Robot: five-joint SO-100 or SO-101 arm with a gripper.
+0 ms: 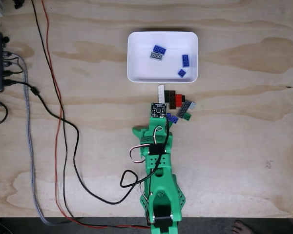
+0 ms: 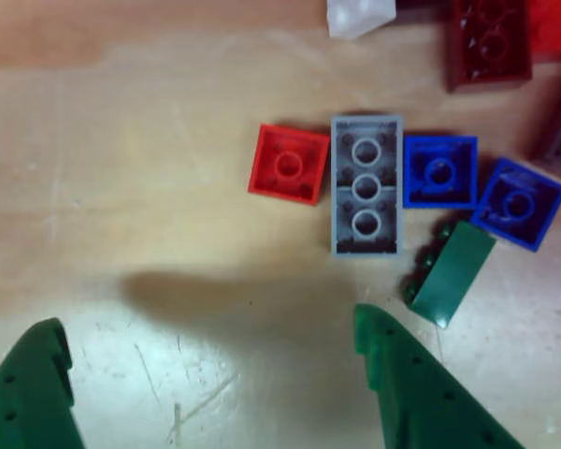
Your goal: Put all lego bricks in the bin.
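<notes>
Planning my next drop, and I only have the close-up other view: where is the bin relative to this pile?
Observer: In the fixed view, the bin sits just beyond the pile, toward the top edge.
Operator: Anything in it yet?
Observer: Four bricks: three blue bricks and one grey brick.
Operator: Any clutter at the sides?
Observer: Cables lie left of the arm in the fixed view.

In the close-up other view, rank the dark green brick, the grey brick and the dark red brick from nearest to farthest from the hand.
Measured from the hand:
1. Dark green brick, tilted, just above the right finger.
2. Grey brick, upside down, centre, farther up.
3. Dark red brick, top right edge, farthest.
</notes>
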